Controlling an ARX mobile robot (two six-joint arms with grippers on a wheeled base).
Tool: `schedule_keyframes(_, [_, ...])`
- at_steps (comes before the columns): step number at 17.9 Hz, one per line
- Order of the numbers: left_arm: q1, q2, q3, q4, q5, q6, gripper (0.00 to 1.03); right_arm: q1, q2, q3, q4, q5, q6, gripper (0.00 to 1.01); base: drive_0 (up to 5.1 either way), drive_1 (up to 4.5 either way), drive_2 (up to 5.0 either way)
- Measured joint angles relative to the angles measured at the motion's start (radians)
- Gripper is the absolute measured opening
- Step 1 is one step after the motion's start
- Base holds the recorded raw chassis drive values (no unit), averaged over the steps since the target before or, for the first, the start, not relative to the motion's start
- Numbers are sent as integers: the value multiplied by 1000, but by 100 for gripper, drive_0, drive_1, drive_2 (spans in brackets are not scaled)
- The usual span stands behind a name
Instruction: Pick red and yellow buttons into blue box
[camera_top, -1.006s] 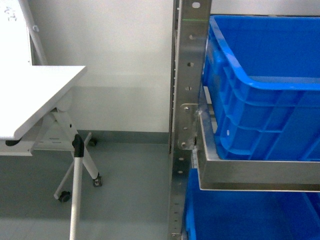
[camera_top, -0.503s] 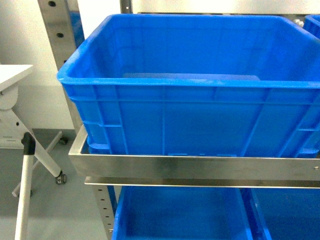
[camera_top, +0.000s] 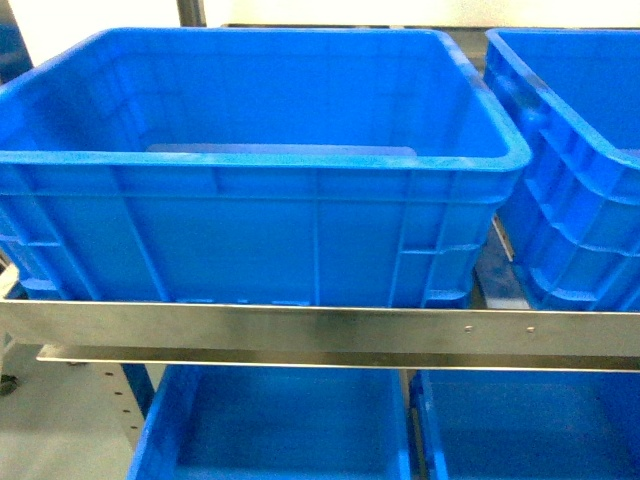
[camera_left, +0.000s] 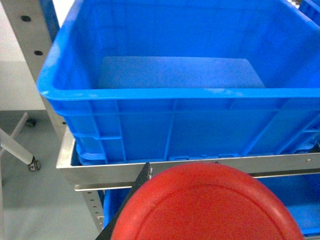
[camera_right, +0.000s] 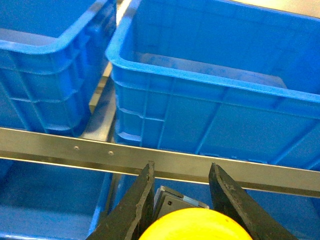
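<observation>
So the robot's swung round quick — a second ago the head camera was staring at a rack post and a folding table off to the side; now the big blue box (camera_top: 250, 160) sits square in the middle on the steel shelf rail (camera_top: 320, 330), with a second crate (camera_top: 570, 170) just beside it on the right. That means the carry is still under way and moving further right along the shelf is next.

Both buttons are already in hand; the red button (camera_left: 205, 205) fills the bottom of the left wrist view, still short of the box's near wall; the left gripper (camera_left: 142, 185) itself is mostly hidden behind the cap, so I'd guess it's clamped on it but can't really tell. The right gripper (camera_right: 182, 192) has its fingers pressed either side of the yellow button (camera_right: 192, 225) — below the rail, not over any box yet.
</observation>
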Motion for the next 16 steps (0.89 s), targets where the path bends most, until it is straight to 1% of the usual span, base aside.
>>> schedule_keyframes(14, [0, 0, 0, 0, 0, 0, 25, 0, 0, 0, 0, 0, 0, 30, 511, -235, -235])
schedule_keyframes(16, [0, 1, 0, 0, 1, 0, 25, 0, 0, 0, 0, 0, 0, 30, 0, 0, 0])
